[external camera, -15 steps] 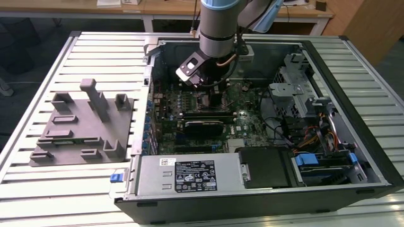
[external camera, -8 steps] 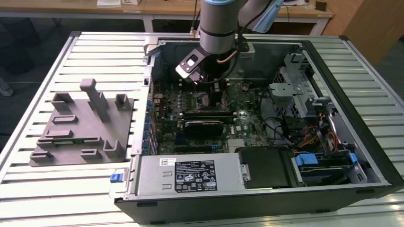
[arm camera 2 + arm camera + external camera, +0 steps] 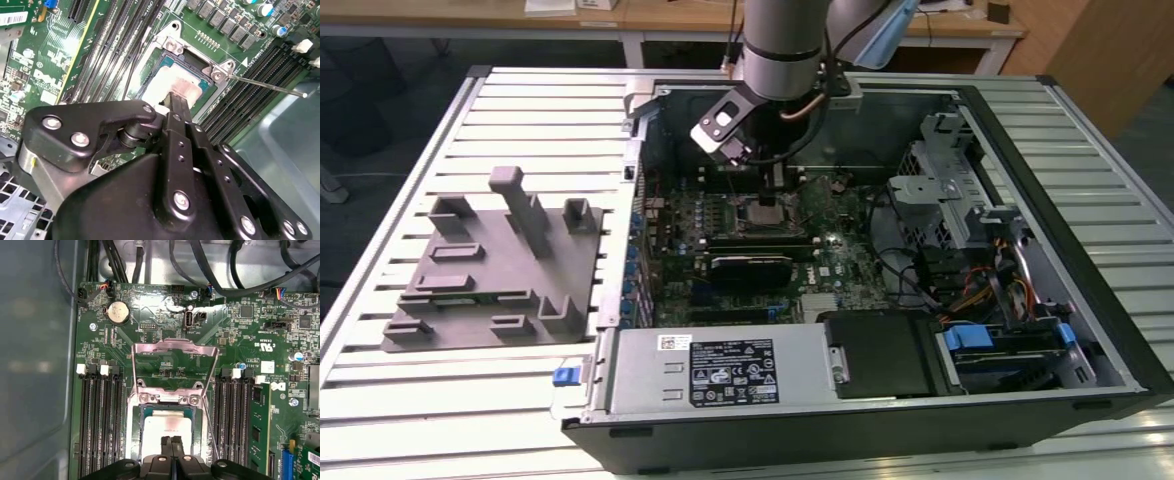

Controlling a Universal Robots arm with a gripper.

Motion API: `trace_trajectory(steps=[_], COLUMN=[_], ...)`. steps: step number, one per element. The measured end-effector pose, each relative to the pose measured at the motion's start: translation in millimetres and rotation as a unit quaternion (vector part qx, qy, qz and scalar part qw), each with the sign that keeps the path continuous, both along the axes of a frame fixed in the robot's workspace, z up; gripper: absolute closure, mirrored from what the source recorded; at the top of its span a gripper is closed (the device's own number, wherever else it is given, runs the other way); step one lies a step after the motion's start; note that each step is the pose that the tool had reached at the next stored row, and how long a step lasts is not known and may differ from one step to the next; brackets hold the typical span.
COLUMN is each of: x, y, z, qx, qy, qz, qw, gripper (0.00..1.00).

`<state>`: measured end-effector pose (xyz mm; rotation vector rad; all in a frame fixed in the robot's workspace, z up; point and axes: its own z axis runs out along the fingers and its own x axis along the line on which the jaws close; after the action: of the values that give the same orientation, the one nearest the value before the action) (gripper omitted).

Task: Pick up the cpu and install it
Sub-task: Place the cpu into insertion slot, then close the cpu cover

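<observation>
Room: beyond the counter we see pale wooden desks (image 3: 667, 15) along the far edge of the exterior view.
Counter: a white slatted counter (image 3: 400, 140) carries everything.
Computer case: an open black tower case (image 3: 1101, 300) lies on its side on the counter, towards the exterior view's right, with its insides facing up.
Grey tray: a grey moulded tray (image 3: 480, 290) with upright posts sits on the counter just beside the case, on the exterior view's left.
Motherboard: a green motherboard (image 3: 841, 255) lies flat in the bottom of the case. In the first wrist view we see black memory slots (image 3: 97, 415) on both sides of the socket.
Arm: the grey arm (image 3: 783, 40) comes down from the top of the exterior view into the case.
Socket: the square metal socket (image 3: 134, 405) is open, with its load plate (image 3: 175, 347) tilted up and its thin lever (image 3: 270, 87) swung out to one side.
Hand: the black hand (image 3: 171, 439) points down over the socket. Its two fingers (image 3: 166, 445) are clenched together with no gap, grasping nothing. Their tips are just over the chip's top, and we cannot tell whether they touch it.
Cpu: the cpu (image 3: 167, 425), pale silver on top, lies flat inside the open socket, directly under the fingertips.
</observation>
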<state>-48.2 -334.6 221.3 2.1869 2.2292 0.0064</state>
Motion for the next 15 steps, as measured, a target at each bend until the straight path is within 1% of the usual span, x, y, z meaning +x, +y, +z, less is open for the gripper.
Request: trace_trajectory(steps=[15], x=[0.0], y=[0.0], z=[15.5], qx=[0.0], qy=[0.0], qz=[0.0], qw=[1.0], gripper=[0.89])
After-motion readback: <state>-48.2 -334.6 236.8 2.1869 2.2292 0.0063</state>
